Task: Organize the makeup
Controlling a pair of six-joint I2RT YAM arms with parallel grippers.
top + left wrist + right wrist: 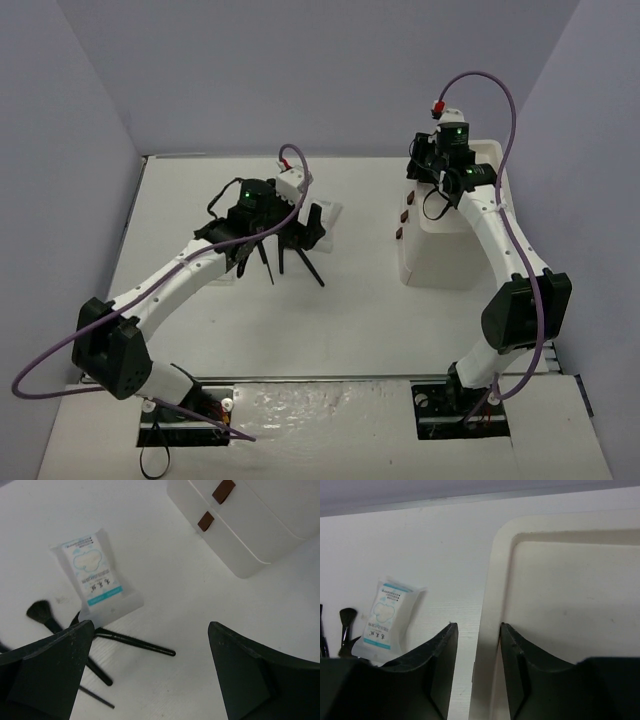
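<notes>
- Left of the large white plastic box with three brown knobs (452, 245), on the white table (330, 330), lies the makeup that shows: one flat white packet with blue print (95, 575) and a loose cluster of thin black brushes (272, 262).
- The packet lies flat between the brushes and the box's knobbed side, well apart from the box; its near end overlaps the handle of one slim black brush (135, 643).
- A fluffy-headed black brush (37, 611) lies just beside the packet, on the side away from the box.
- The left gripper (300, 228) hangs over the packet and brushes, well to the left of the box. In the left wrist view its jaws are spread wide with nothing between them.
- The right gripper (478, 625) sits over the box's far left corner. Its jaws are parted by only a narrow gap, and the box's rounded rim shows through it; I cannot tell whether the fingers (432, 670) touch the rim.
- The top of the box forms a shallow tray, and the part in the right wrist view is bare.
</notes>
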